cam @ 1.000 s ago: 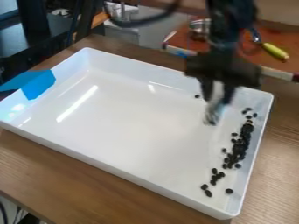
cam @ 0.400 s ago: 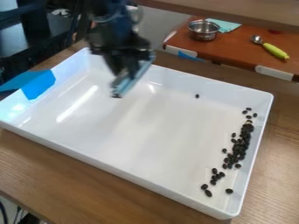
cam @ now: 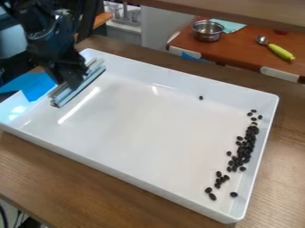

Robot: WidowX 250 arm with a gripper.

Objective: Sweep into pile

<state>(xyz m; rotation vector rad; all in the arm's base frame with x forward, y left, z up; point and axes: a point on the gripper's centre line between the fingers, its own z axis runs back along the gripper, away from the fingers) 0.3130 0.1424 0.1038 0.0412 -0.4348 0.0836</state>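
Camera view: at the upper left of the frame, the black gripper (cam: 75, 83) was closed around a pale sweeping bar (cam: 90, 80), which lay slantwise over the left part of the white tray (cam: 149, 124). Dark beans (cam: 245, 149) sat well apart from it, bunched in a long, uneven strip near the tray's right wall, with a few strays around the strip's upper and lower ends. One lone bean (cam: 200, 97) lay toward the tray's far side, right of the frame's middle. At the upper right, a metal pot (cam: 207, 32) and a green-handled spoon (cam: 278, 51) rested on a reddish-brown surface (cam: 241, 48).
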